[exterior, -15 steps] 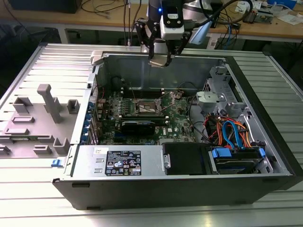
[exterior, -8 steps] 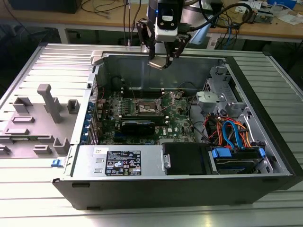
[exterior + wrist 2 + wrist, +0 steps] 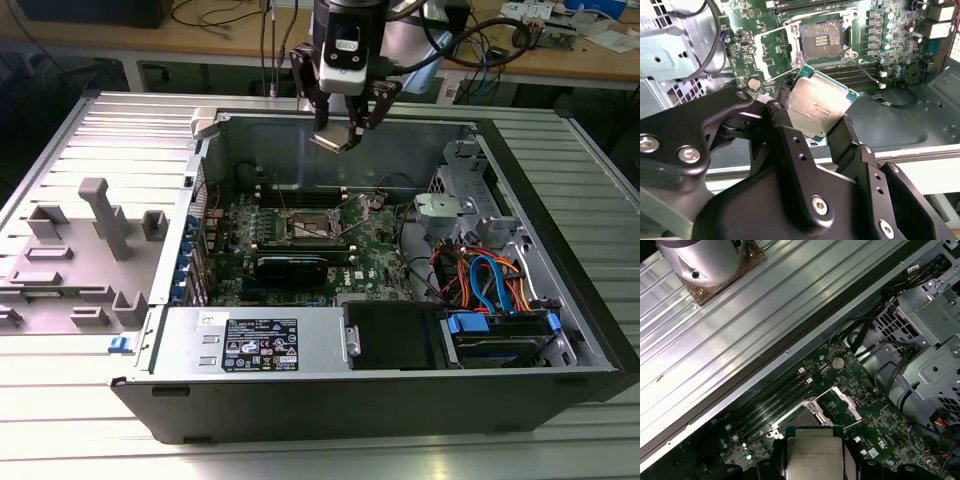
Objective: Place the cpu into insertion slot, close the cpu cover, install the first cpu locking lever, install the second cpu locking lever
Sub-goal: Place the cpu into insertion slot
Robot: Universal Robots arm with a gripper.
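Claw: black two-finger gripper (image 3: 343, 131) is narrow, clamped on opposite edges of the chip; it hangs above the rear of the open PC case.
Chip: small flat square cpu w/ dull silver-grey metal top (image 3: 820, 102) sits between the fingertips, tilted in the exterior view, up in the air and apart from the board. It also shows in the first wrist view (image 3: 815, 455).
Socket: square dark insertion slot w/ silvery surround (image 3: 821, 40) is bare, no chip in it; it lies on the board below the held chip.
Cover: thin silvery square-frame cpu cover (image 3: 759, 55) is swung open, lying just beside the slot, green board visible thru its cut-out.
Board: green motherboard (image 3: 375, 250) lies flat in the case; long black RAM slots (image 3: 855, 75) run near the socket.
Case: dark open-sided desktop case (image 3: 400, 410) rests on a ribbed silver metal table (image 3: 100, 130).
Other: grey plastic fixture (image 3: 105, 215) stands on the table at the exterior view's left, well apart from the claw.
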